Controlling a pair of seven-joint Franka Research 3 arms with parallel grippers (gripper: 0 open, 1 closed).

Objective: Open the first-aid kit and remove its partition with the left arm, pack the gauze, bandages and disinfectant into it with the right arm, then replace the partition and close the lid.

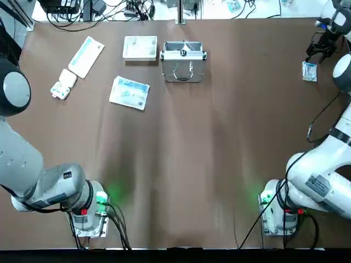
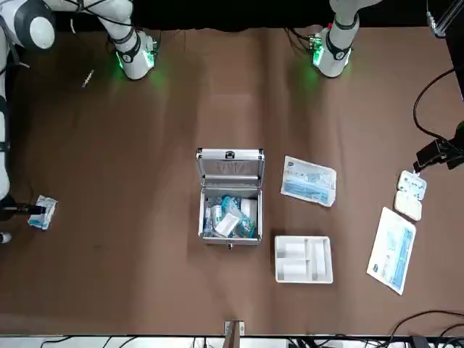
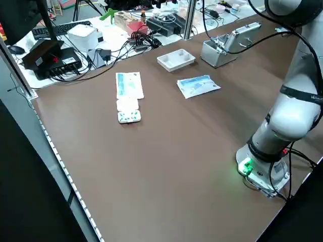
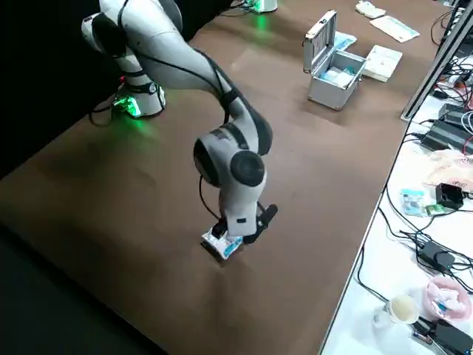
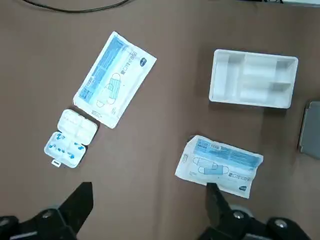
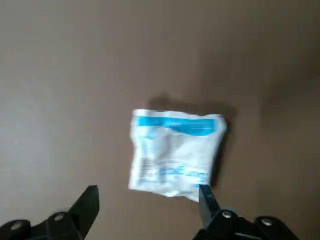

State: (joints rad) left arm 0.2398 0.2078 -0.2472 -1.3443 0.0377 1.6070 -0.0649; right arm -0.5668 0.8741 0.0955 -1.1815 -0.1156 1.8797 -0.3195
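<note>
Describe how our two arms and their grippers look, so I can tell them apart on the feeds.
Both arms are white and jointed, with rounded segments, grey joint caps, dark bands and green-glowing bases. The right arm has a thin black cable running along it. The left gripper and right gripper look alike: matte black, two angular fingers, silver screws at their mounts.
</note>
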